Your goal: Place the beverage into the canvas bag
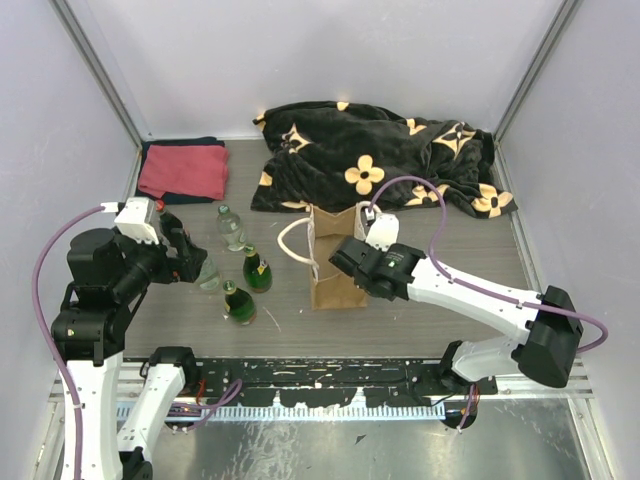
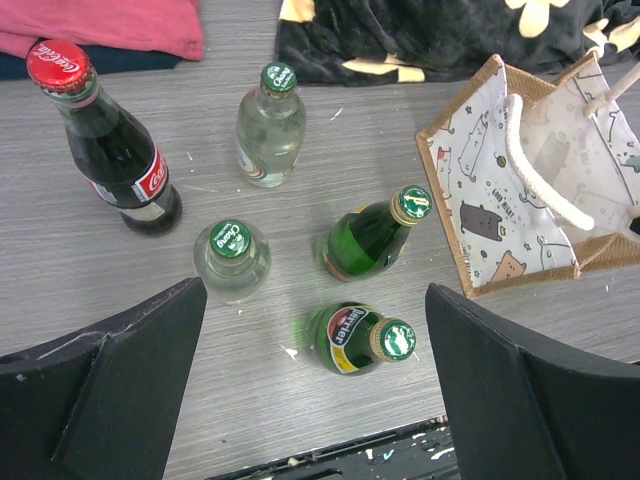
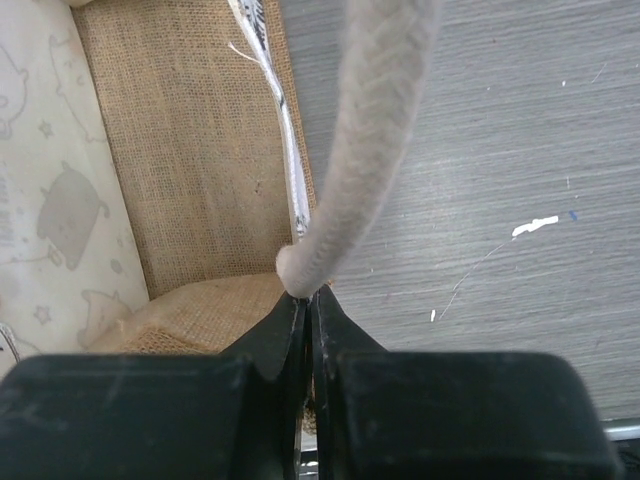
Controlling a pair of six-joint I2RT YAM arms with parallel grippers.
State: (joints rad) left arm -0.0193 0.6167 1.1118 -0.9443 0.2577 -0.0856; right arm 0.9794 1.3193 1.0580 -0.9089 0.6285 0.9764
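Note:
The tan canvas bag (image 1: pixel 330 285) stands upright mid-table, its mouth open, printed lining showing in the left wrist view (image 2: pixel 520 200). My right gripper (image 1: pixel 348 256) is shut on the bag's right rim, where a white rope handle (image 3: pixel 372 120) is attached; the burlap wall (image 3: pixel 190 150) lies to its left. Several bottles stand left of the bag: a Coke bottle (image 2: pixel 110 140), two clear ones (image 2: pixel 268 125) (image 2: pixel 232 260) and two green ones (image 2: pixel 372 236) (image 2: pixel 358 338). My left gripper (image 2: pixel 315 295) is open and empty, hovering to the left of the green bottles.
A black flower-patterned blanket (image 1: pixel 380 155) lies bunched at the back behind the bag. A red cloth (image 1: pixel 185 170) on a dark one lies at the back left. The black rail (image 1: pixel 330 380) runs along the table's near edge. Grey walls enclose the sides.

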